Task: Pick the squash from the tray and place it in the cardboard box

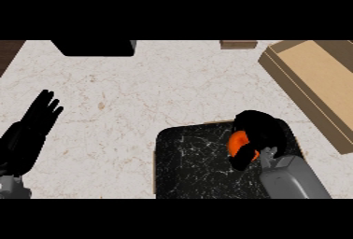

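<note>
The squash [239, 141], orange, is seen over the right part of the tray [193, 163], mostly hidden by the right hand [258, 135], whose black fingers are curled round it. Only a small orange patch is shown between fingers and thumb. Whether the squash is touching the tray or lifted off it cannot be told. The tray is a dark marbled slab set on the pale stone counter [138, 93], at the lower middle of the view. The box [314, 84], brown cardboard and open at the top, is placed at the upper right, close beside the tray. The left hand [31, 128] is shown at the left edge, fingers straight and pointed up, holding nothing. A black object [96, 48] is seen at the top edge.
</note>
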Controlling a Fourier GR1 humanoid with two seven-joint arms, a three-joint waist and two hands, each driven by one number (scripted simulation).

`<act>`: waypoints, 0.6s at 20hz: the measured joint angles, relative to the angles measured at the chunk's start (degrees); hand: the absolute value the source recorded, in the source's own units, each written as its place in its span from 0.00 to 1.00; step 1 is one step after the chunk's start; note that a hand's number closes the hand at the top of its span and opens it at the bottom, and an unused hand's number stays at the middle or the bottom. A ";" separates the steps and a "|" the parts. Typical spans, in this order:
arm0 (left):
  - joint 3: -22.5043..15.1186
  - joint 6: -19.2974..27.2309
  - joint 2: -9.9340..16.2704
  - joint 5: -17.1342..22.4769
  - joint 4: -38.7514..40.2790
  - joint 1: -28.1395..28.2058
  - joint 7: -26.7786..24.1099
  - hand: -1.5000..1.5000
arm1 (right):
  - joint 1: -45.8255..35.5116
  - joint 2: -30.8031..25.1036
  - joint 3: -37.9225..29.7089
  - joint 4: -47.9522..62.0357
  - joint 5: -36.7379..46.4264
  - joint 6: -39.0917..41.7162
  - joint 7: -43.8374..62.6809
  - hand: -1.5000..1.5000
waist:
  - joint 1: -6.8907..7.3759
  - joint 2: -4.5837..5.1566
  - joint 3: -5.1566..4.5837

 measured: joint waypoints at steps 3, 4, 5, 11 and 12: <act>0.16 -0.25 -0.95 -0.68 0.85 -0.24 -0.79 0.50 | -0.77 0.42 -1.32 1.10 1.22 0.27 -2.03 1.00 | -0.01 0.02 0.01; 0.25 -0.33 -0.75 -0.70 0.67 -0.68 -0.24 0.50 | -1.87 0.19 -2.26 3.26 1.32 -0.13 -3.82 1.00 | 0.04 0.04 0.01; 0.21 -0.50 -0.92 -0.61 0.13 -0.16 -0.13 0.50 | -3.74 -0.32 -3.57 5.90 1.16 -0.20 -5.58 1.00 | 0.19 0.08 0.03; -0.07 -0.63 -1.16 -1.11 1.71 -2.63 -0.03 0.50 | -17.59 -3.05 -9.40 26.09 1.96 -2.96 -16.60 1.00 | 1.13 0.46 0.05; -0.17 -0.63 -1.38 -1.07 1.77 -2.79 0.04 0.50 | -19.72 -3.16 -9.82 28.86 2.72 -3.88 -17.65 1.00 | 1.15 0.46 0.06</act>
